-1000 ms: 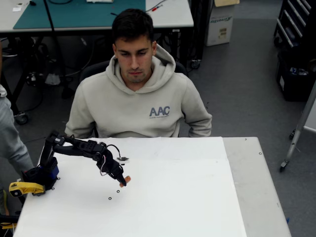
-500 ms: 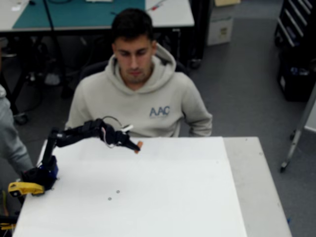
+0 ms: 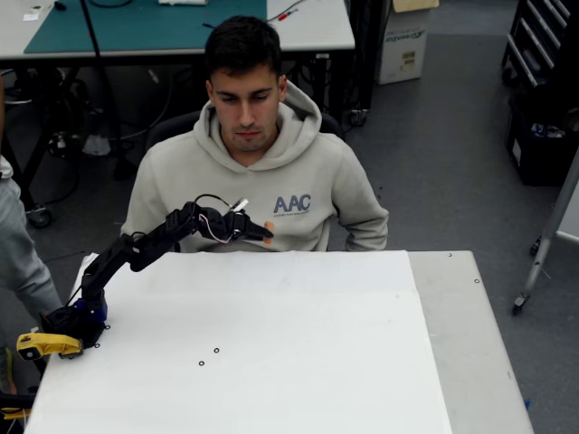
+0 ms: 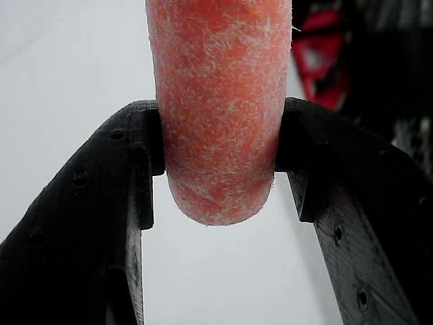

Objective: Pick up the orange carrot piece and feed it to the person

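Note:
The orange carrot piece point(image 3: 269, 231) is held in the air in front of the person's point(image 3: 253, 172) chest, just left of the "AAC" lettering. My black gripper point(image 3: 264, 232) is shut on it, the arm stretched up from its base at the table's left edge. In the wrist view the carrot piece point(image 4: 218, 108) stands as a fat orange cylinder clamped between both black fingers point(image 4: 88, 223), its rounded end pointing down. The person sits behind the table in a beige hoodie, looking down toward the carrot.
The white table point(image 3: 298, 362) lies below the arm. A yellow clamp-like tool point(image 3: 43, 344) sits by the arm's base point(image 3: 80, 318). Someone in grey point(image 3: 18, 253) stands at the left edge. Small black rings point(image 3: 216, 350) dot the tabletop.
The arm has risen from the tabletop with the carrot piece and swung back toward the person, now reaching chest height.

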`<state>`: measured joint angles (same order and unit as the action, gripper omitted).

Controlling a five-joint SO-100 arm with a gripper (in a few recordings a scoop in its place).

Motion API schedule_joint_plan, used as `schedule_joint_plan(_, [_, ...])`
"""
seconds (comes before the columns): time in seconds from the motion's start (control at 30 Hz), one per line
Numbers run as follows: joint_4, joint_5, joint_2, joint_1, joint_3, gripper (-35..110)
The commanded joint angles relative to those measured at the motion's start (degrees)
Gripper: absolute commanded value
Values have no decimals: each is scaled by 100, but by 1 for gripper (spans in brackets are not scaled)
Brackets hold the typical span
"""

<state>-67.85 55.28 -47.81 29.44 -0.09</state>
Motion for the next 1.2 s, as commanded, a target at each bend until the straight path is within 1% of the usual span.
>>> schedule_joint_plan(0.0, [18, 334, 158, -264, -1239, -2])
schedule_joint_plan(0.2, [26, 413, 589, -712, -1837, -2])
schedule_joint_plan(0.37, [158, 422, 650, -1116, -1872, -2])
schedule_joint_plan(0.6, [1635, 519, 721, -1459, -1863, -2])
schedule_joint_plan(0.8, [2769, 1494, 729, -1731, -1863, -2])
schedule_joint_plan(0.93, [3454, 1688, 729, -1767, -1863, -2])
schedule_joint_plan(1.03, [3823, 1758, 729, -1775, -1854, -2])
schedule_joint_plan(1.17, [4069, 1767, 729, -1793, -1854, -2])
